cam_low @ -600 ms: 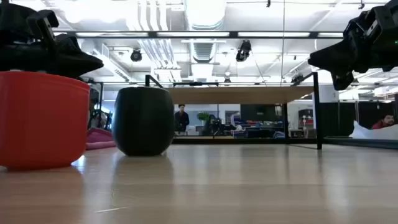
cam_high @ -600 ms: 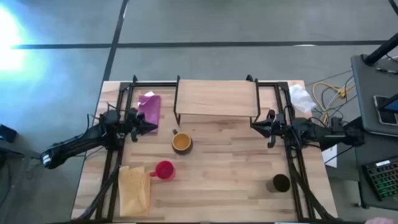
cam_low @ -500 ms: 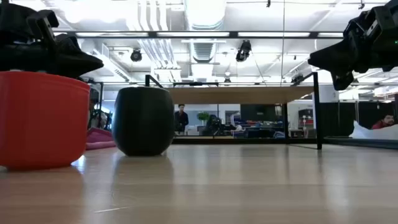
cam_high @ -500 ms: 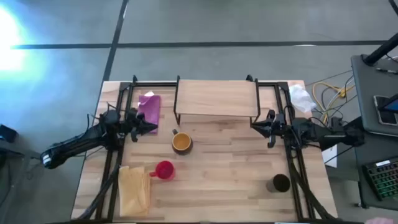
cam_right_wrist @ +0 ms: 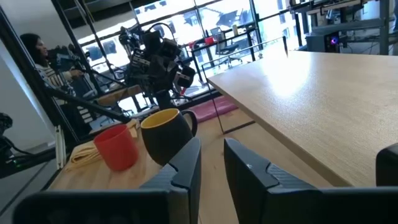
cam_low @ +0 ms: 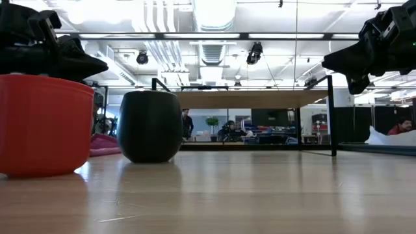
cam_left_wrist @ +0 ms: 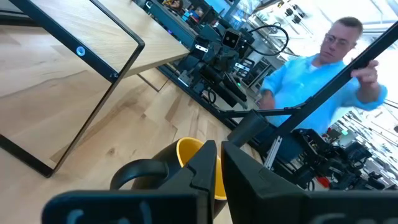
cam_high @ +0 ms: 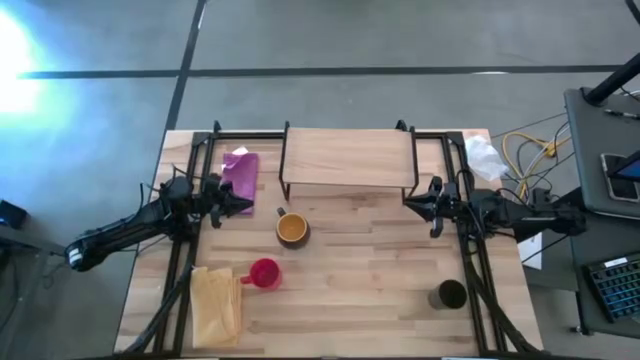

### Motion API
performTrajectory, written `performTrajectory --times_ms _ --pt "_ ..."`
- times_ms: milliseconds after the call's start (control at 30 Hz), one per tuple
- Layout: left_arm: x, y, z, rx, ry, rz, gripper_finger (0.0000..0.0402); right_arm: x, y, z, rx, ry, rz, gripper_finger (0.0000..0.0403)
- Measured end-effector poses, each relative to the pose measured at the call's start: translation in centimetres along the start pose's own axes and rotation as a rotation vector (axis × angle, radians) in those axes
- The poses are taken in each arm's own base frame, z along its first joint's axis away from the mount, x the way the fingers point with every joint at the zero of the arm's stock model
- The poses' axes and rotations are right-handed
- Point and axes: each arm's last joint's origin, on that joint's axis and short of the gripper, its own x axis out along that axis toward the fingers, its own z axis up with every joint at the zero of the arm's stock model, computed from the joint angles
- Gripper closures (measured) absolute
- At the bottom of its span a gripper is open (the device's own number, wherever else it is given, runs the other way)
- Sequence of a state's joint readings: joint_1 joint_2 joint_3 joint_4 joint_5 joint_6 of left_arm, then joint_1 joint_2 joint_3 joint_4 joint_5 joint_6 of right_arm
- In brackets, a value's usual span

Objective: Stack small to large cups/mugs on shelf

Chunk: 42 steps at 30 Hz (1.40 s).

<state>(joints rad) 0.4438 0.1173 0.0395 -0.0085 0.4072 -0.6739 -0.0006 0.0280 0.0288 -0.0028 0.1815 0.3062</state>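
While shelf (cam_high: pixel 347 157) bare, yellow-lined mug (cam_high: pixel 292 229), red mug (cam_high: pixel 263 273) upright.

Robotics lab or open-plan workshop, you can tell from surroundings. Wooden table (cam_high: pixel 350 270) stands on bare grey concrete floor (cam_high: pixel 400 50) with dark seam lines. Exposed ducts (cam_low: pixel 211 49) and strip lights on ceiling. At your 3 o'clock: desk with keyboard (cam_high: pixel 612 285) and loose yellow cables (cam_high: pixel 525 150). At 12 o'clock, past table: glass partitions, more workstations, seated person (cam_low: pixel 229 129). Person in blue shirt (cam_left_wrist: pixel 320 81) beside rig.
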Motion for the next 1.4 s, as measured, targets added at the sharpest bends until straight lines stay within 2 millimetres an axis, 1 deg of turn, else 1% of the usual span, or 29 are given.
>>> performTrajectory --times_ms 1000,1033,1067,1133,1167,1233,1300,1400 --pt "0.0 0.0 0.0 0.0 0.0 0.0 0.0391 0.0 0.0 0.0 0.002 -0.002 0.0 0.0339" --pt "0.0 0.0 0.0 0.0 0.001 0.0 0.0391 0.0 0.0 0.1 0.035 -0.015 0.005 0.0339" --pt "0.0 0.0 0.0 0.0 0.0 0.0 0.0391 0.0 0.1 0.4 0.126 -0.037 0.019 0.0339" --pt "0.0 0.0 0.0 0.0 0.0 0.0 0.0391 -0.1 0.4 1.1 0.413 -0.088 0.076 0.0339" --pt "0.0 0.0 0.0 0.0 0.001 0.0 0.0391 -0.1 0.4 1.4 0.528 -0.124 0.084 0.0339" --pt "0.0 0.0 0.0 0.0 0.0 0.0 0.0391 -0.1 0.3 1.9 0.684 -0.203 0.034 0.0339" --pt "0.0 0.0 0.0 0.0 0.0 0.0 0.0391 -0.2 0.1 1.9 0.773 -0.24 -0.006 0.0339" --pt "0.0 0.0 0.0 -0.001 0.002 0.002 0.0391 -0.1 0.1 2.1 0.802 -0.271 -0.016 0.0339"
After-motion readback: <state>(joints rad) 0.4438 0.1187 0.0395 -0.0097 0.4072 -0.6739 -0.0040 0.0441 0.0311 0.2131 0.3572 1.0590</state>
